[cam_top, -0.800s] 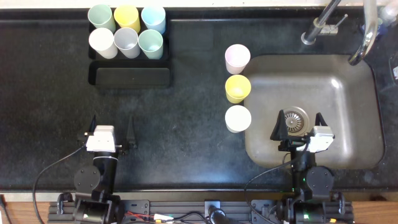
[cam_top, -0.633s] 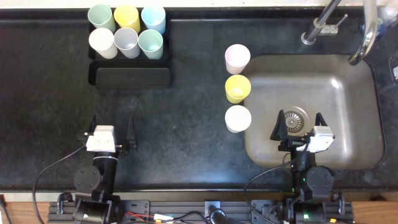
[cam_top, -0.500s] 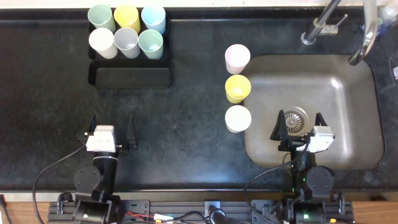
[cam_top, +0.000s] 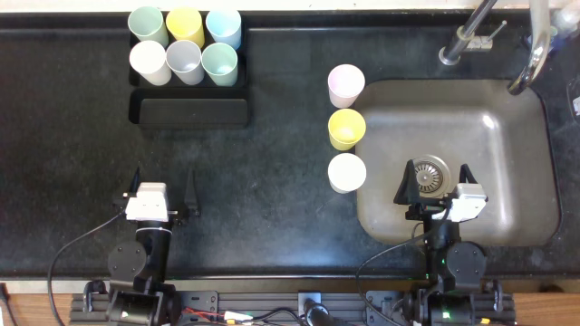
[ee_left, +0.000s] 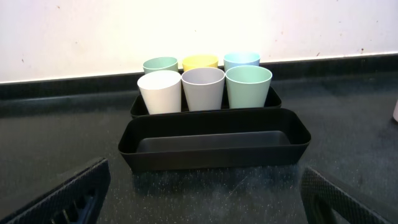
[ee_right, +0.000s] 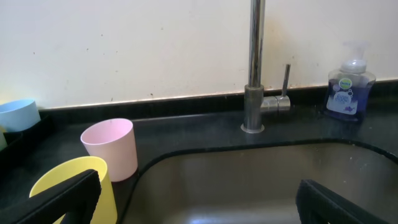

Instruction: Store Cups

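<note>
Looking down from the top view, we have the left claw (cam_top: 163, 187) at lower left, fingers spread wide and gripping nothing, over the dark bench (cam_top: 272, 208). The right claw (cam_top: 436, 184) at lower right is just as wide and just as empty, and it hangs above the sink (cam_top: 507, 136). Three loose cups stand in a column along the sink's left rim: pink cup (cam_top: 345, 84) uppermost, yellow cup (cam_top: 346, 128) in the middle, white cup (cam_top: 346, 172) lowest, each just beside the next. At upper left, the stored cups (cam_top: 185, 60) fill a black tray (cam_top: 134, 74) in two rows of three. Directly below it lies a second tray (cam_top: 190, 110) with its bare floor showing.

Over to the left wrist view, and both trays sit centre frame. The second tray is nearest, and the stored cups stand upright behind it against the pale wall (ee_left: 199, 25). The claw's dark fingers show far apart in the two bottom corners.

On the right wrist view, the pink cup stands upright left of centre on the bench. The yellow cup is in the lower left corner, partly behind a finger. A faucet (ee_right: 255, 62) rises at top centre, a soap bottle (ee_right: 350, 90) stands at right, and the basin curves across the lower frame. The fingers are again wide apart at both bottom corners.
</note>
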`<action>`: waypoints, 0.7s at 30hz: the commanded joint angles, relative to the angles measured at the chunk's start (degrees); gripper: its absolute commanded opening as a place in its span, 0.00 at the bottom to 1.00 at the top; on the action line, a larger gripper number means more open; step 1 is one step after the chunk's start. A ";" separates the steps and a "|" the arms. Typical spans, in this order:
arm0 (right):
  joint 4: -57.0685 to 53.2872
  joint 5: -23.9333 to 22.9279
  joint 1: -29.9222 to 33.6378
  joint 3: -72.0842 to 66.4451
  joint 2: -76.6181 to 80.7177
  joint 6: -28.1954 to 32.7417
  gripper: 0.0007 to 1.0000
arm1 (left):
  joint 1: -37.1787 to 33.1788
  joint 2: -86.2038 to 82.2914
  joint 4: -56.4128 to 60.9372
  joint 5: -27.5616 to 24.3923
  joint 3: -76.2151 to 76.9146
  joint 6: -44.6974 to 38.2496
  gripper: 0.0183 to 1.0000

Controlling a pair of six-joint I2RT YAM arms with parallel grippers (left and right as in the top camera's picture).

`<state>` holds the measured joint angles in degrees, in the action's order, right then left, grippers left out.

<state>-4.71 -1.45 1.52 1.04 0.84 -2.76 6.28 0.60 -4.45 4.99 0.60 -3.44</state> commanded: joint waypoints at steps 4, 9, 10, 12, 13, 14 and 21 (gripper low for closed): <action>0.24 0.42 0.35 -0.76 -0.63 -0.26 1.00 | -0.31 -0.48 0.07 0.44 -0.15 -1.07 1.00; 0.24 0.42 0.35 -0.76 -0.63 -0.26 1.00 | -0.31 -0.48 0.07 0.37 -0.15 -1.07 1.00; 0.24 0.42 0.33 -0.76 -0.63 -0.26 1.00 | -0.31 -0.46 0.04 0.37 -0.15 -1.07 1.00; 0.24 0.42 0.35 -0.76 -0.63 -0.26 1.00 | -0.33 -0.48 0.07 0.42 -0.15 -1.07 1.00; 0.24 0.42 0.35 -0.76 -0.63 -0.26 1.00 | -0.33 -0.46 0.07 0.39 -0.13 -1.05 1.00; 0.24 0.42 0.33 -0.76 -0.63 -0.26 1.00 | -0.33 -0.44 0.07 0.09 -0.07 -1.05 1.00; 0.24 0.42 0.33 -0.76 -0.63 -0.26 1.00 | -0.31 19.15 0.02 -15.15 14.53 -1.03 1.00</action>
<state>-4.78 -1.48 1.52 1.04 0.84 -2.79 6.28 10.90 -5.21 -1.23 5.96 -3.44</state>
